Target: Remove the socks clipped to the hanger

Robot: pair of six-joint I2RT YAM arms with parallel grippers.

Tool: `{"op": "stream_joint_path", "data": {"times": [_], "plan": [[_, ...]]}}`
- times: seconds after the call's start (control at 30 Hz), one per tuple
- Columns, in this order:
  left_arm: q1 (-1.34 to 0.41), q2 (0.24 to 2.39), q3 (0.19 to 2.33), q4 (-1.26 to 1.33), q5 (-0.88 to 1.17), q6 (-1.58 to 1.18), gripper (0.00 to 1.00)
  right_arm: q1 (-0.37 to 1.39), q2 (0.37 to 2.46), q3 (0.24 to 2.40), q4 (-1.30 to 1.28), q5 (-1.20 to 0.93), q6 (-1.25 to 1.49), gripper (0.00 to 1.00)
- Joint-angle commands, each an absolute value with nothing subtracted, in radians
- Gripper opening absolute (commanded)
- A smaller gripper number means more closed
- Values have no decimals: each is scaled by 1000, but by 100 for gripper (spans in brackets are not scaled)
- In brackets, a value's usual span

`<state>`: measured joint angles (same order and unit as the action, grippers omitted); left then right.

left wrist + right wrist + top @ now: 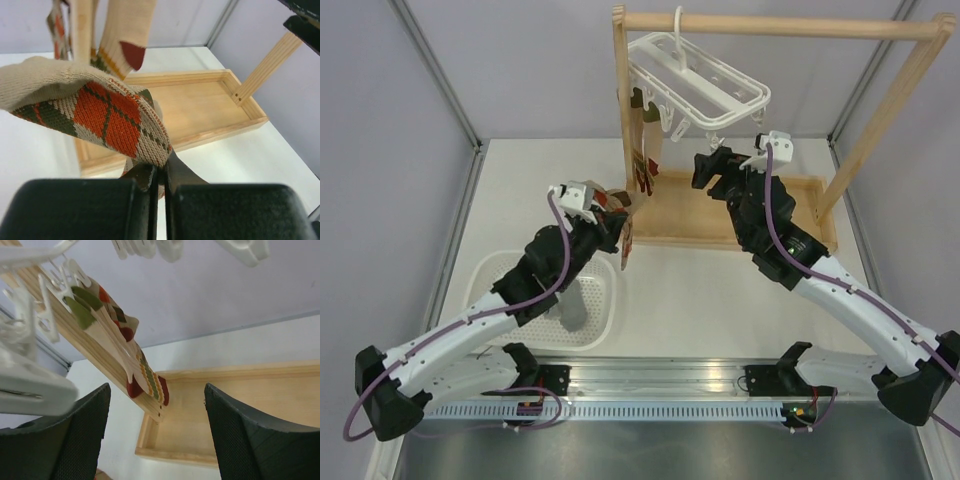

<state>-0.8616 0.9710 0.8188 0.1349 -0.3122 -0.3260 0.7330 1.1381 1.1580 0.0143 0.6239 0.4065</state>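
Observation:
The white hanger [705, 85] hangs by its hook from the wooden rail. Patterned socks [645, 150] dangle from clips at its left end, beside the rack's left post. They also show in the left wrist view [127, 35] and the right wrist view [132, 357]. My left gripper [618, 208] is shut on an orange, olive and cream argyle sock [100, 112] just below the hanging ones. The jaws [161, 172] pinch its edge; I cannot tell if a clip holds it. My right gripper [715, 165] is open and empty [156, 390] under the hanger's middle, with white clips [30, 385] close above it.
The wooden rack has a top rail [780, 25] and a tray base [720, 215] behind both grippers. A white perforated basket [500, 275] sits at front left with a grey sock [575, 310] in it. Grey walls stand on both sides.

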Motion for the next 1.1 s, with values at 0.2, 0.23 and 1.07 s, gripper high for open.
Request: {"op": "stream_joint_path", "data": {"times": [0.2, 0.23, 1.07], "plan": [[-839, 594, 672, -155, -514, -446, 2, 704, 1094, 935, 34, 611, 478, 80], [-839, 544, 672, -187, -525, -455, 2, 700, 1091, 916, 40, 606, 492, 80], [-839, 517, 514, -538, -690, -839, 100, 563, 980, 509, 192, 462, 657, 81]]}}
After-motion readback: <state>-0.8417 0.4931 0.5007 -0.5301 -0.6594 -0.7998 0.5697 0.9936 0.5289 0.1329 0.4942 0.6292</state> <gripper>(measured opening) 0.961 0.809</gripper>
